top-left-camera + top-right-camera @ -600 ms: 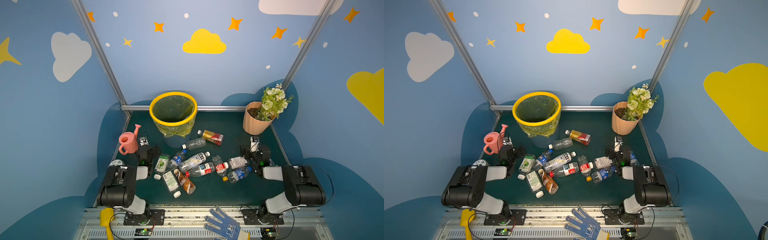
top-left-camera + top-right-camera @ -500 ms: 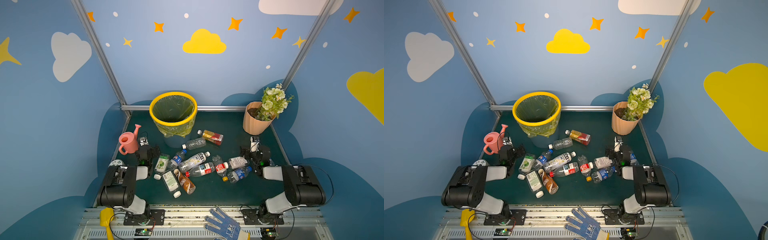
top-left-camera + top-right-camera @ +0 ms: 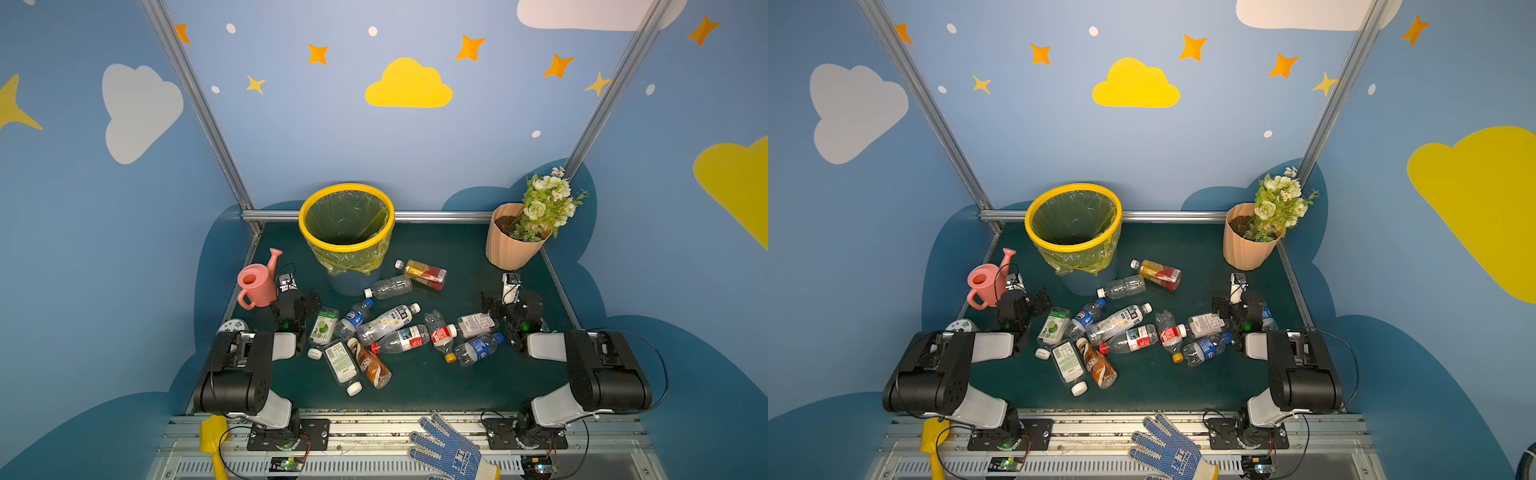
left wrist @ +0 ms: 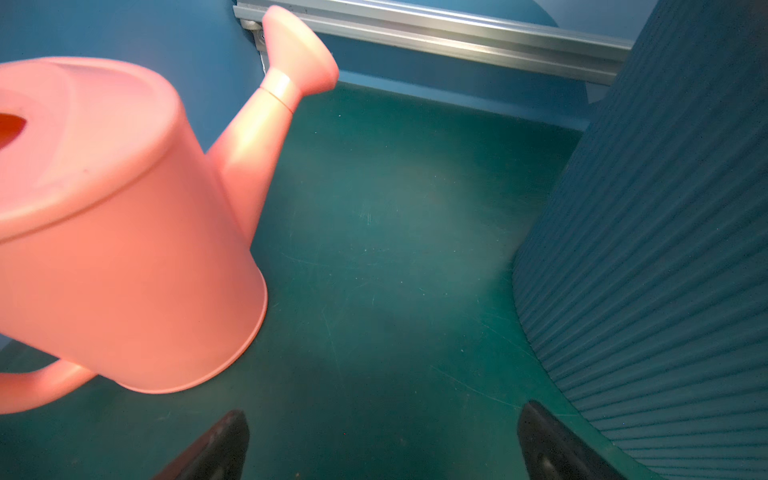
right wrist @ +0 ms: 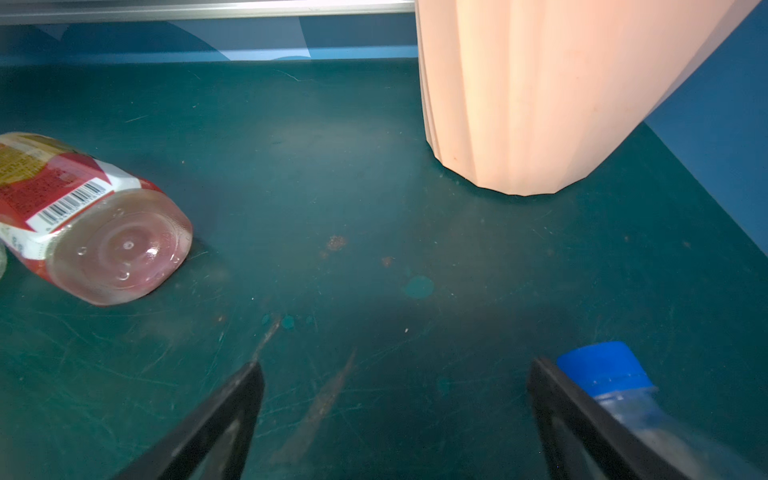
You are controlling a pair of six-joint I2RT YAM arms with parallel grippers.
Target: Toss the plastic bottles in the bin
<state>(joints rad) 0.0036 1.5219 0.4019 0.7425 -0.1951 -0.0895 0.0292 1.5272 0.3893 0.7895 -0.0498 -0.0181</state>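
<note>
Standing upright, the bin [image 3: 345, 248] is showing its yellow liner [image 3: 353, 259]; left of the bin the left gripper [image 4: 384, 432] is sitting with jaws apart, empty, the right gripper [image 5: 399, 380] likewise right of it, plastic bottles [image 3: 390, 328] lying scattered before the bin.

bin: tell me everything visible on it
The bin is a round, tapered blue-grey plastic basket with fine ribbed walls, a bright yellow rim ring and a translucent yellow-green bag liner draped over the outside. It stands upright at the back of the green mat. Only the liner shows inside.
</note>
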